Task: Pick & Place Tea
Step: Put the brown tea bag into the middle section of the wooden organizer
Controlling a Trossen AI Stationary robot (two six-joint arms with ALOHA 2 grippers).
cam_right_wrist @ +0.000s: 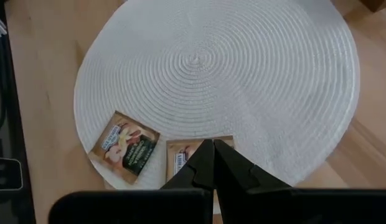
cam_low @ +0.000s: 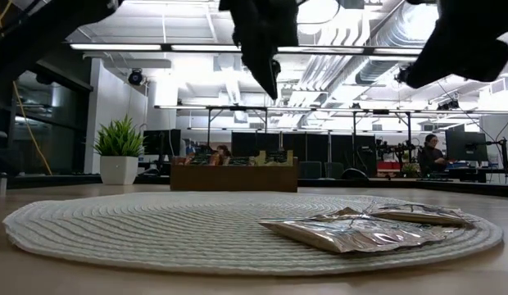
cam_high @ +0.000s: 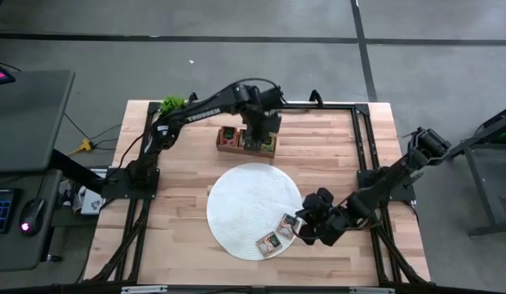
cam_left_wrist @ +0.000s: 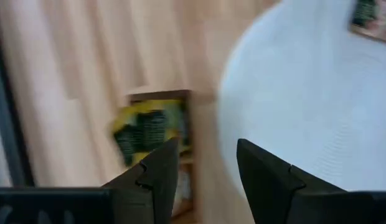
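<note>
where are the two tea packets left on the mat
In the high view the two tea packets lie side by side on the white mat's near right edge, just beside the shut right gripper, far from the wooden tray.

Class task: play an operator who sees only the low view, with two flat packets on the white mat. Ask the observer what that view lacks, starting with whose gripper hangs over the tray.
Observer: The left gripper, over the wooden tray.
Operator: Are its fingers open?
Observer: Yes, its fingers are parted with nothing between them.
Operator: Where is the right gripper?
Observer: The right gripper is shut, above one tea packet at the mat's edge.
</note>
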